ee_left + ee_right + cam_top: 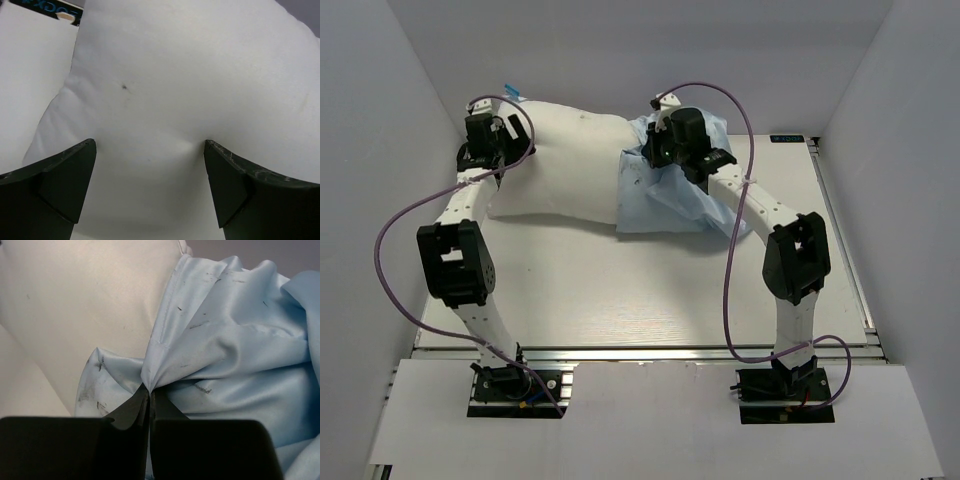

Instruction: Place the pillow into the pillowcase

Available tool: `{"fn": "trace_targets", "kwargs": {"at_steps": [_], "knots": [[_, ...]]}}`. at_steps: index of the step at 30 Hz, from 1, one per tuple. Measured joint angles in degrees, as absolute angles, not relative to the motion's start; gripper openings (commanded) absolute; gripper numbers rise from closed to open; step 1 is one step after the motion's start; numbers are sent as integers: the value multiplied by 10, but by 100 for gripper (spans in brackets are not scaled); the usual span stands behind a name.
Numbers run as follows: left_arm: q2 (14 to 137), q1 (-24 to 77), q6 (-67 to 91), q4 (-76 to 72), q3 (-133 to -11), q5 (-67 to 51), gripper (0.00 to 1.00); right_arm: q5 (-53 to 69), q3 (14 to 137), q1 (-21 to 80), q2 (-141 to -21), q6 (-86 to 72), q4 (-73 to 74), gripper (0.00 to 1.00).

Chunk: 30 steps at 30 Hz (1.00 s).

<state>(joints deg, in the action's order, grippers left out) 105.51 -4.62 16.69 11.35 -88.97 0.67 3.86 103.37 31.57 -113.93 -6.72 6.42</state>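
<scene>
My left fingers (pixel 150 150) spread wide, gripping nothing, tips at the pillow (pixel 175 75). My right fingers (pixel 149 395) pinched shut on the pillowcase (pixel 225 355) hem. Pillow lies across the far counter (pixel 620 290), right end covered by the pillowcase.

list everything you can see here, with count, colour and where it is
pillow: one, white, far part of the table, right end inside the pillowcase
pillowcase: one, light blue, bunched over the pillow's right end
table: one, pale, under everything
cables: two, purple, looping along the arms
arms: two, white and black, based at the near edge
left gripper: one, black, open at the pillow's left end
right gripper: one, black, shut on the pillowcase edge
</scene>
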Motion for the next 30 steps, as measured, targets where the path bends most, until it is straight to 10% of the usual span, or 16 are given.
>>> {"fn": "trace_targets", "kwargs": {"at_steps": [7, 15, 30], "knots": [[1174, -66, 201, 43, -932, -119, 90, 38, 1032, 323, -1139, -54, 67, 0], [1226, -62, 215, 12, -960, -217, 0, 38, 1034, 322, -1141, -53, 85, 0], [1066, 128, 128, 7, -746, -251, 0, 16, 1070, 284, -1154, -39, 138, 0]]}}
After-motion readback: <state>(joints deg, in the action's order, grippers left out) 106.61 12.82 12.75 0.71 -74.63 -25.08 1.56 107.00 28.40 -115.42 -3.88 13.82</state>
